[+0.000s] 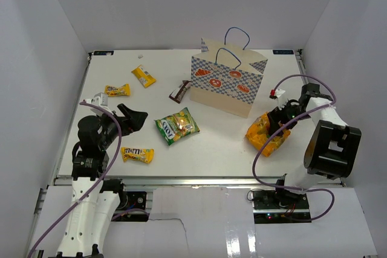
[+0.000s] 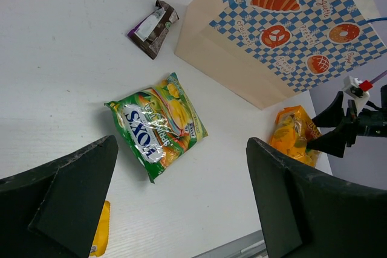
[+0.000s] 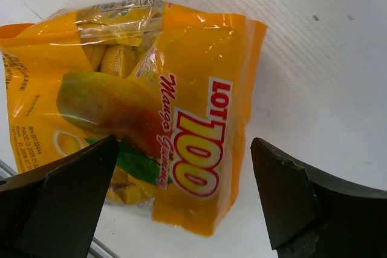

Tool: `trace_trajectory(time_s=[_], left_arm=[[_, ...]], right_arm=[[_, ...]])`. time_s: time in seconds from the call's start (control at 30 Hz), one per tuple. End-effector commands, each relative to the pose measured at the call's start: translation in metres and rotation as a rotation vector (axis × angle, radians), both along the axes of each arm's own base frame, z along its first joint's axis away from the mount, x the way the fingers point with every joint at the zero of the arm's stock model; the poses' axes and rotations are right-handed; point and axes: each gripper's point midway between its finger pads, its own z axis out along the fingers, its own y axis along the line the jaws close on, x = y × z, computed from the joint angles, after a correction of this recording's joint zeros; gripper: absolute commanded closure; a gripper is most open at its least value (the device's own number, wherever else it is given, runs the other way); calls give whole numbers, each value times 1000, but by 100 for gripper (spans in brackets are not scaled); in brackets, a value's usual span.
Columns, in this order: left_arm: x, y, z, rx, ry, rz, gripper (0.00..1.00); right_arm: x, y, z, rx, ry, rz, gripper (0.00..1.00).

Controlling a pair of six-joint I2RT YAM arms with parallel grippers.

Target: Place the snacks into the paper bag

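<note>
Saw glossy, crinkled plastic film on the orange-yellow pouch [image 3: 151, 107] and the green-yellow bag [image 2: 158, 124]. Found smooth, matt tan paper on the paper bag [image 2: 239, 67]. Noted a matt white table [image 2: 60, 77], faintly grained, and dull black plastic on the left gripper [image 2: 181, 148].

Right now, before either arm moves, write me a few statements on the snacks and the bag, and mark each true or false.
The paper bag stands upright. True.
The orange pouch is inside the bag. False: it lies on the table, below the open right gripper.
The left gripper holds the green bag. False: it is open and empty; the green bag lies flat on the table.
Three yellow packs lie on the table. True.
The brown bar lies near the paper bag. True.
</note>
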Motion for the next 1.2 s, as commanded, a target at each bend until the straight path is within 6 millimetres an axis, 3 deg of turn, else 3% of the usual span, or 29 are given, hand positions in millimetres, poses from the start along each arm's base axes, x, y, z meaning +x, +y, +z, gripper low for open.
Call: trace_trajectory(time_s=[0.0,0.17,0.23,0.3,0.33,0.37,0.5,0.53,0.63,0.8,1.17], left_arm=[[2,-2,0,4,-3,-21,2],[3,-2,-2,8,4,-19,2],[3,-2,-4,4,12,-18,2],[3,-2,-4,2,11,-17,2],[3,-2,-4,2,12,-19,2],[3,-2,-5,3,16,-19,2],[4,-2,-7,5,20,-18,2],[4,-2,-7,4,22,-18,2],[6,-2,-8,1,26,-20,2],[9,-4,-8,-1,28,-31,2],[11,-8,-11,-10,24,-51,2]], right_arm=[[9,9,-8,61,11,59,4],[3,5,-41,45,71,41,0],[-2,6,-50,55,89,49,11],[-5,9,-55,89,108,52,31],[-7,9,-54,98,114,60,37],[-7,9,-55,116,117,57,48],[-8,5,-43,154,69,55,72],[-7,2,-35,164,34,59,78],[-5,-3,-16,200,-28,57,84],[4,-11,42,205,-217,104,91],[40,-9,195,154,-604,112,92]])
